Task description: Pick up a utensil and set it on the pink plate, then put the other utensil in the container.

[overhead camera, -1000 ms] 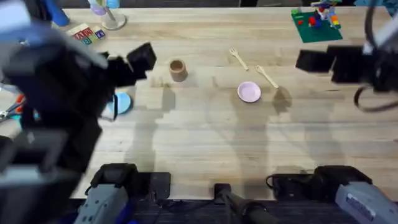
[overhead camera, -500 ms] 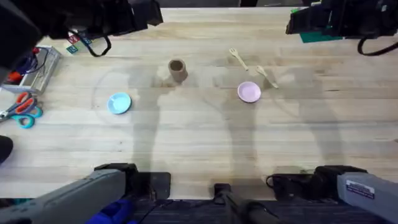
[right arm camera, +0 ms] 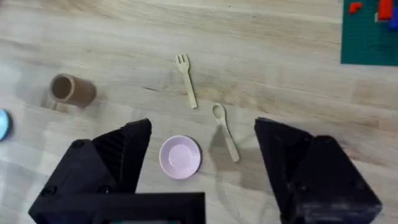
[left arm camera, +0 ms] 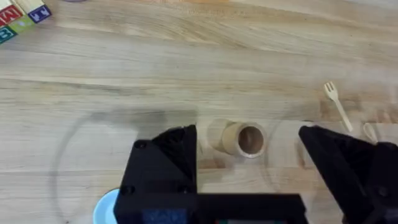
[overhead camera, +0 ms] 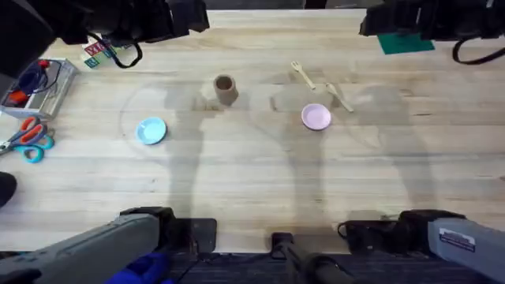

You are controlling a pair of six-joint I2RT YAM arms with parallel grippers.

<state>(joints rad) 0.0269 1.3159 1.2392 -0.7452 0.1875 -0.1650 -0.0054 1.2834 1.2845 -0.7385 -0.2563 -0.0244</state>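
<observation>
Hovering high with both black grippers, left (left arm camera: 249, 180) and right (right arm camera: 202, 171), spread wide and empty; lying untouched on table (overhead camera: 252, 181): pale wooden fork (right arm camera: 186, 79), pale wooden spoon (right arm camera: 225, 131).

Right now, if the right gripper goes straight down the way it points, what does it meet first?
Probably the pink plate: in the wrist view it lies between the open right gripper's fingers, toward the left one. The spoon lies close beside it. Depth is unclear, so bare table is possible.
</observation>
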